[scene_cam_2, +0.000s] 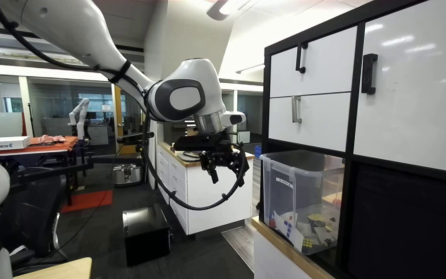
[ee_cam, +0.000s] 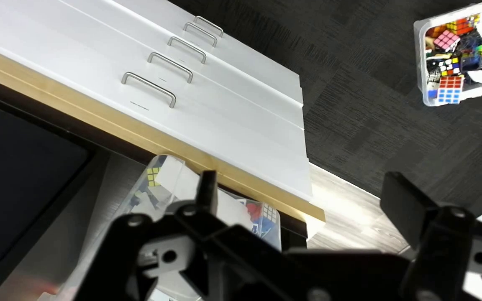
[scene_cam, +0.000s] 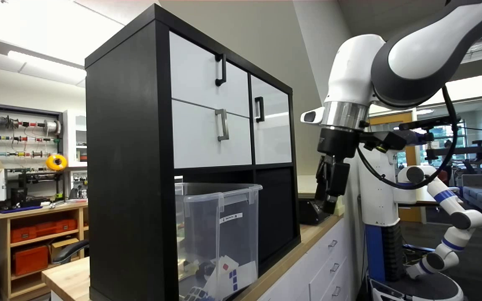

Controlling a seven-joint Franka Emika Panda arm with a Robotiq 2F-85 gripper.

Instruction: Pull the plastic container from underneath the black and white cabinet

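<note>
Plastic container (scene_cam: 237, 234) | seated in bottom cubby (scene_cam: 224, 177) of black and white cabinet (scene_cam: 165, 159), under two stacked drawers (scene_cam: 199, 133), seen jutting out at front; small items (scene_cam: 226, 271) seen through its sides | gripper (scene_cam_2: 228, 179) held in front, apart from container | fingers (ee_cam: 404, 209) spread wide, released | clear tub (ee_cam: 421, 71) of puzzle cubes (ee_cam: 450, 90) seen on floor (ee_cam: 362, 104), wrist view

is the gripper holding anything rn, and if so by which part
Nothing is held: the gripper is open, with nothing between its jaws, and the plastic container stands apart from it in both exterior views.
</note>
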